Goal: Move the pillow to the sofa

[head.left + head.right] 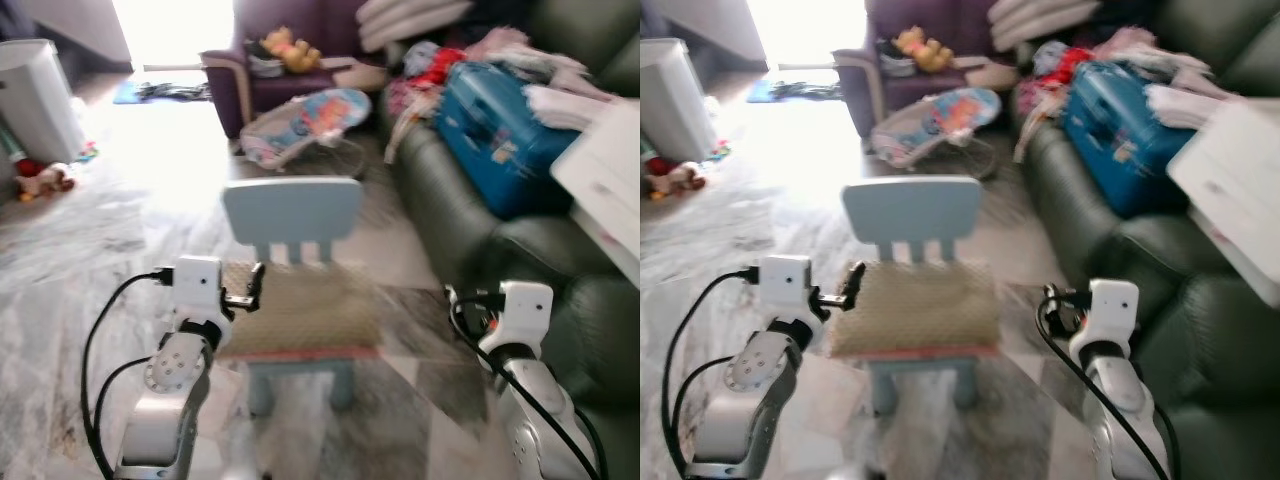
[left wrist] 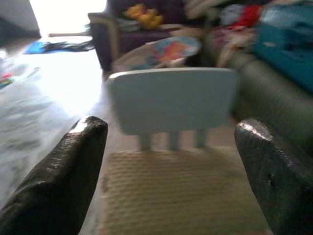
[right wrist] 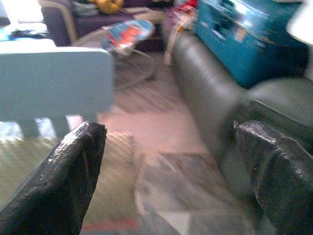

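Pillow [image 1: 297,310]: tan, flat on pale blue chair [image 1: 292,215], marble floor [image 1: 70,250]. Dark sofa [image 1: 480,215] at 3 o'clock, holding blue suitcase [image 1: 500,135]. Left gripper [image 2: 171,161] fingers spread, before pillow; right gripper [image 3: 171,166] fingers spread, empty.

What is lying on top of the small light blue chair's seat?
A flat tan woven pillow with a red edge covers the light blue plastic chair seat. The seat surface beneath it is hidden.

Left gripper [image 2: 171,181]: fingers spread wide apart.
Pillow [image 2: 176,191]: lay on the chair [image 2: 173,100] seat, between the fingers.
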### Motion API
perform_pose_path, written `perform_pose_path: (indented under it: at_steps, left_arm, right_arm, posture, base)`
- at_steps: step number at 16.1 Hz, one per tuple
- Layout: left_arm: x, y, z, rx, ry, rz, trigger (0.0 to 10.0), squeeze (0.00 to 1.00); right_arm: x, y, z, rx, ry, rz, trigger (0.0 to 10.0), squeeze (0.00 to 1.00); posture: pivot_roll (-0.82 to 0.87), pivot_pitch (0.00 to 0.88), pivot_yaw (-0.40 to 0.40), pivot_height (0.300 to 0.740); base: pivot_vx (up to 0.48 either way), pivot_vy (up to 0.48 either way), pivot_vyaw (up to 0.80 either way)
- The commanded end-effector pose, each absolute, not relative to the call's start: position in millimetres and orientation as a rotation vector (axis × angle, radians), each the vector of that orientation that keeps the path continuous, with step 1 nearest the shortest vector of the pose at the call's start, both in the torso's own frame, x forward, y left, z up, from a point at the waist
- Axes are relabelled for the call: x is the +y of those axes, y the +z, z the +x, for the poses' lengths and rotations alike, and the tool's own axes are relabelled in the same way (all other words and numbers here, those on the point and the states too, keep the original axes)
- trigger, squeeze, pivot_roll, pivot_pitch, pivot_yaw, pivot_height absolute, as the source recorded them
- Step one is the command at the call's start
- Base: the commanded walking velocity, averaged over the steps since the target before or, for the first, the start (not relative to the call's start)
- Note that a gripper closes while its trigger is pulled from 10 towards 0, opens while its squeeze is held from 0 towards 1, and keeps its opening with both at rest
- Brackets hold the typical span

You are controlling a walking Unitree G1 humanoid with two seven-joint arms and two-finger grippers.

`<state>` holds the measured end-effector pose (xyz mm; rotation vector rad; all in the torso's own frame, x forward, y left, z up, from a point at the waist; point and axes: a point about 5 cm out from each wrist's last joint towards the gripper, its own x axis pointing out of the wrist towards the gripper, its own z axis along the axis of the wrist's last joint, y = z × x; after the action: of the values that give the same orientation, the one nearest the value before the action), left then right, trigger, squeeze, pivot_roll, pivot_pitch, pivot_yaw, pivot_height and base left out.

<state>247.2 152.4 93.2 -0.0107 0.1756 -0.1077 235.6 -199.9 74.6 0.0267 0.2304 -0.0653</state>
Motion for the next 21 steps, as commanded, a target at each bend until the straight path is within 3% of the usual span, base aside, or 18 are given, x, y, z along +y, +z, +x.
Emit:
perform_pose_path:
  at_steps: [1, 6, 10, 18, 21]
  left_arm:
    - [156.3, 93.3, 246.8, 0.181, -0.078, -0.010, 10.0, 0.00]
    - [155.9, 93.7, 247.0, 0.178, -0.062, -0.008, 10.0, 0.00]
    - [158.6, 95.2, 247.6, 0.167, -0.046, 0.020, 10.0, 0.00]
    - [161.8, 92.5, 246.3, 0.195, -0.014, 0.022, 10.0, 0.00]
    - [157.8, 94.2, 251.1, 0.185, -0.010, -0.006, 10.0, 0.00]
  right_arm:
    - [-196.6, 76.9, 240.1, 0.223, -0.040, 0.023, 10.0, 0.00]
    - [-195.6, 75.8, 242.5, 0.235, -0.018, 0.013, 10.0, 0.00]
    - [-190.2, 74.5, 242.6, 0.235, 0.024, -0.002, 10.0, 0.00]
    - [-188.2, 77.4, 250.2, 0.212, -0.005, 0.013, 10.0, 0.00]
    - [-187.7, 79.4, 247.1, 0.204, -0.004, 0.026, 10.0, 0.00]
  posture:
    - [0.00, 0.000, -0.036, 0.740]
    - [0.00, 0.000, -0.040, 0.740]
    - [0.00, 0.000, -0.039, 0.740]
    - [0.01, 0.024, -0.030, 0.740]
    - [0.00, 0.015, -0.037, 0.740]
  base:
    - [0.431, 0.000, 0.00]
    - [0.185, 0.320, 0.00]
    - [0.000, 0.000, 0.00]
    - [0.000, 0.000, 0.64]
    - [0.000, 0.000, 0.00]
